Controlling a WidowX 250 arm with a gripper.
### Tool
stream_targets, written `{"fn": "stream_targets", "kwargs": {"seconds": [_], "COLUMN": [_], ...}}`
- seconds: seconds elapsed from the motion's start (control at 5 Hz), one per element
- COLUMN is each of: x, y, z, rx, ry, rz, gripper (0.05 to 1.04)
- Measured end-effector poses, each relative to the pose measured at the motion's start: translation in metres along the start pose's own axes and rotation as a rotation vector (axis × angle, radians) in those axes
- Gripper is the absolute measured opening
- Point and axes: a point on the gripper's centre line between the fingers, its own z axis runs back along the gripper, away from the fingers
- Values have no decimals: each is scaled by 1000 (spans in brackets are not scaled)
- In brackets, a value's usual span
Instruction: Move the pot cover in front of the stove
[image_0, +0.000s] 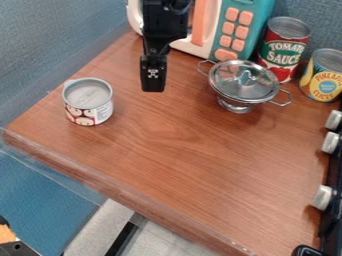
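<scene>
- Black rounded piece (307, 251) at the bottom edge of the frame, towards the right corner.
- Black gripper (153, 82) hanging down in the upper middle, left of centre, at the end of the black arm (164, 22), which comes in from the top edge. Whether it is open or shut, I cannot tell.
- Toy microwave (254, 15) at the top of the frame, behind the gripper: white body, teal panel, orange buttons and an upright orange handle.
- Small can (89, 107) at the left, standing upright, with a pale label and red-and-white pictures round its lower part.
- Pot cover (230, 89) in the upper right part of the frame, clear with a metal rim and a handle on top; it sits on the pot.
- Silver pot (234, 106) beneath it, upright on a round foot, with a wire handle at each side.
- Red can (284, 50) upright just behind the pot, near the microwave.
- Yellow can (324, 80) with a blue patch, upright at the right edge.
- Black stove (332, 175) down the right edge, three silvery knobs (323, 197) facing the worktop (174, 145).
- Brown wooden worktop across the middle; blue wall (53, 40) upper left, pale floor (160, 240) along the bottom.
</scene>
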Motion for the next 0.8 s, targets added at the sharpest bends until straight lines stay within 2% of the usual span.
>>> {"fn": "stream_targets", "kwargs": {"seconds": [0.2,0.4,0.6,0.8], "x": [-1,16,26,43], "y": [-2,-12,-15,-11], "z": [-8,-9,-8,2], "rx": [-24,-28,-36,-11], "ry": [10,13,-38,-74], "rz": [8,-29,-46,-42], "gripper": [1000,1000,1000,1000]}}
